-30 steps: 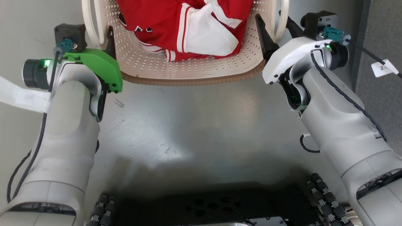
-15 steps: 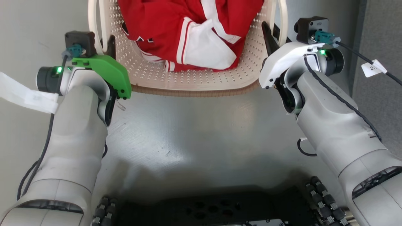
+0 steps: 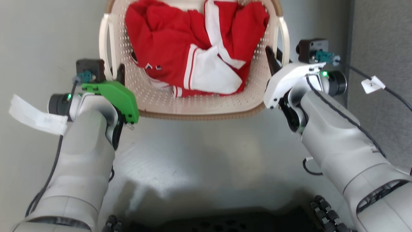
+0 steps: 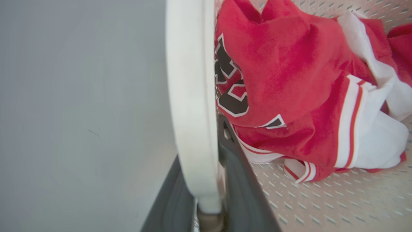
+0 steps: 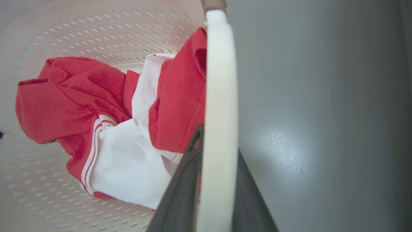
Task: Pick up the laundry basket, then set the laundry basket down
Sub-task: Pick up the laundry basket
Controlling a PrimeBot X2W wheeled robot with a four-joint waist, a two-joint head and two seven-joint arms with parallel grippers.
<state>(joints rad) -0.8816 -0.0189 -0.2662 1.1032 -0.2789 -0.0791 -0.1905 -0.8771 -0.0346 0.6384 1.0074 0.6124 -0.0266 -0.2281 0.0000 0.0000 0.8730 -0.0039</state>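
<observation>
Left gripper (image 3: 114, 69) jaws pinched shut on the left handle (image 4: 190, 96), laundry basket (image 3: 193, 106) of red clothes (image 3: 180, 48) far centre between the arms, right gripper (image 3: 275, 56) jaws pinched shut on the right handle (image 5: 219, 96); likely just starting the lift, next raise it level, then set it down.

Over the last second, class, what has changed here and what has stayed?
Mostly the camera shifted: the whole head view slid down, showing more of the basket. The left gripper and right gripper have just closed on its handles; the red clothing lies unmoved.
</observation>
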